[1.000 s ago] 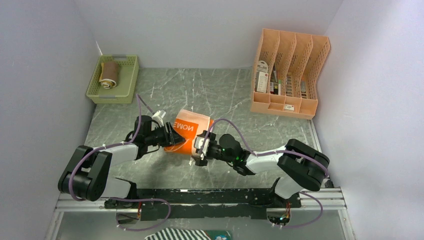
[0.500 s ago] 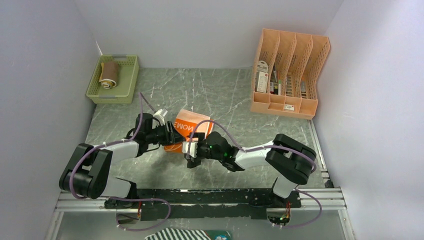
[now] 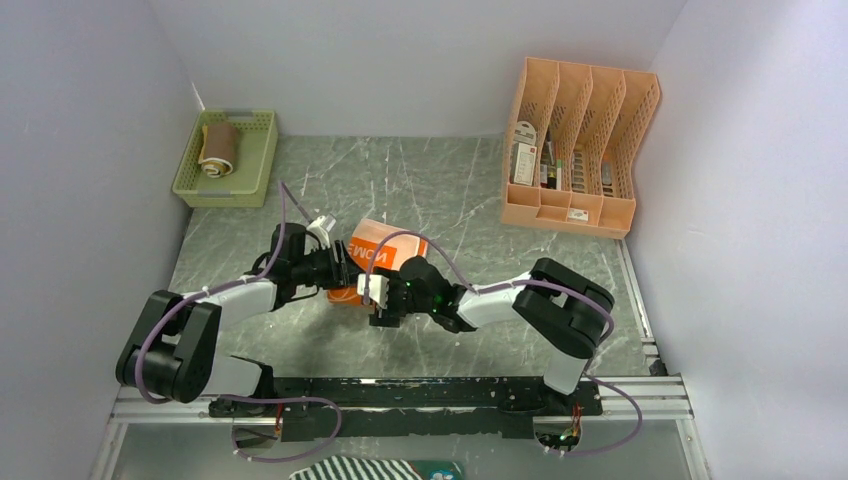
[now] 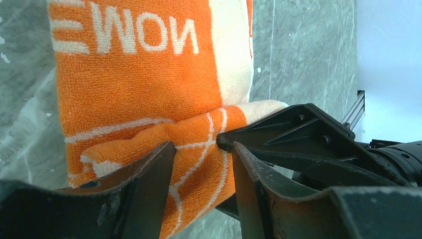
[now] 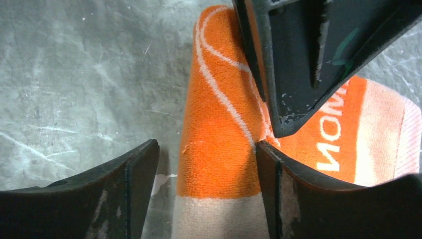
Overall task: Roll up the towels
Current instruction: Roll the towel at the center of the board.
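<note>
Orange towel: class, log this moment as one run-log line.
task: roll towels | orange towel: partly rolled | left pincer: part open, astride fold | right pincer: open, straddling roll | tan towel: rolled, in basket

This is a robotics lab test cell: a marble-patterned table [image 3: 450, 180] boxed in by plain pale walls [image 3: 400, 60], with a left arm [image 3: 235, 298] and a right arm [image 3: 500, 293], both trailing cables, bolted to an aluminium rail [image 3: 400, 405] along the table's near edge. The only furnishings are staged props: a green basket [image 3: 262, 150] holding a rolled towel [image 3: 218, 148] at the table's far left corner, an orange file rack [image 3: 575, 215] at its far right, and an orange towel [image 3: 395, 250] at its middle.
</note>
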You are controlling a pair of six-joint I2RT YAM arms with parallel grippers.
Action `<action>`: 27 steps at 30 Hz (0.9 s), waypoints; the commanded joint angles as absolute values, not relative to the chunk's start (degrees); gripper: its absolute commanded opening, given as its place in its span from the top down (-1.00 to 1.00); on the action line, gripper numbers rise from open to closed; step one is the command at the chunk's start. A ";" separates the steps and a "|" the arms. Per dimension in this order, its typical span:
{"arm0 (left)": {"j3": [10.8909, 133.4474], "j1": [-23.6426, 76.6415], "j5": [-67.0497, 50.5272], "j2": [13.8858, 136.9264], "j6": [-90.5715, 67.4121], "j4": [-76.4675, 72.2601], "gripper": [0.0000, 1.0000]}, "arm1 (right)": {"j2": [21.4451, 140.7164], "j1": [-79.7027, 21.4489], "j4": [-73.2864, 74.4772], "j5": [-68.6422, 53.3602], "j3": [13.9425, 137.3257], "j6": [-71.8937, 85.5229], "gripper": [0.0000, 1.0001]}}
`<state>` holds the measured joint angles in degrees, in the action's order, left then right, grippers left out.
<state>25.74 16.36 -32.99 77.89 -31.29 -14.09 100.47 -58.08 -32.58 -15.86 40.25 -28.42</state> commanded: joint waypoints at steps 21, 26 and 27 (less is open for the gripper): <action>30.60 13.71 -27.97 54.77 -30.03 -2.17 -0.42 | 102.98 -42.50 -13.34 -36.40 52.98 -1.06 0.35; 24.87 13.72 -30.35 58.62 -32.76 -10.17 -0.36 | 108.94 -37.15 -8.53 -44.73 60.64 3.73 0.35; 23.58 13.79 -30.58 60.00 -33.59 -13.46 -0.35 | 110.94 -36.36 -7.84 -46.38 61.86 4.41 0.35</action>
<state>27.59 14.06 -27.92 56.86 -31.48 -5.39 105.78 -39.46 -13.98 -37.34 57.78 -1.10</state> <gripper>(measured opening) 0.681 0.329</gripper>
